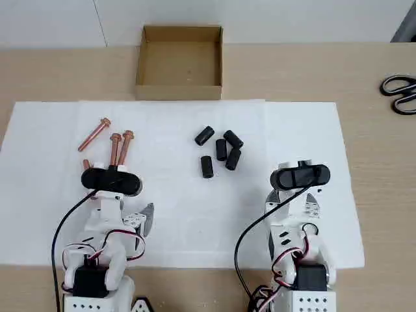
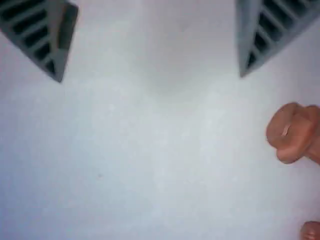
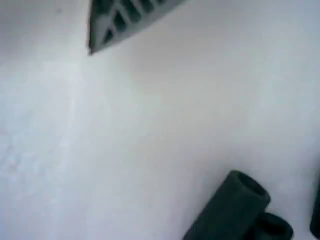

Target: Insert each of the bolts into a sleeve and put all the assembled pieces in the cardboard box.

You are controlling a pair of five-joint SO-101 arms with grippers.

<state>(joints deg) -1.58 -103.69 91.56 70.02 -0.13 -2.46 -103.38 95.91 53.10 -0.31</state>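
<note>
Copper-coloured metal bolts (image 1: 112, 144): left on white paper sheet (image 1: 175, 208). Short black cylindrical sleeves (image 1: 220, 153): sheet centre. Open cardboard box (image 1: 179, 93): tabletop (image 1: 364, 78) far edge. Left gripper (image 2: 150, 77): fingers wide. Right gripper (image 1: 294, 205): fingers spread.

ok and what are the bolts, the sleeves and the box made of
The bolts are copper-coloured with a dull sheen, so likely metal, though coloured plastic is possible. The sleeves are matte black hollow tubes, probably rubber or plastic. The cardboard box has thin, plain brown matte walls, which fits cardboard.
</note>
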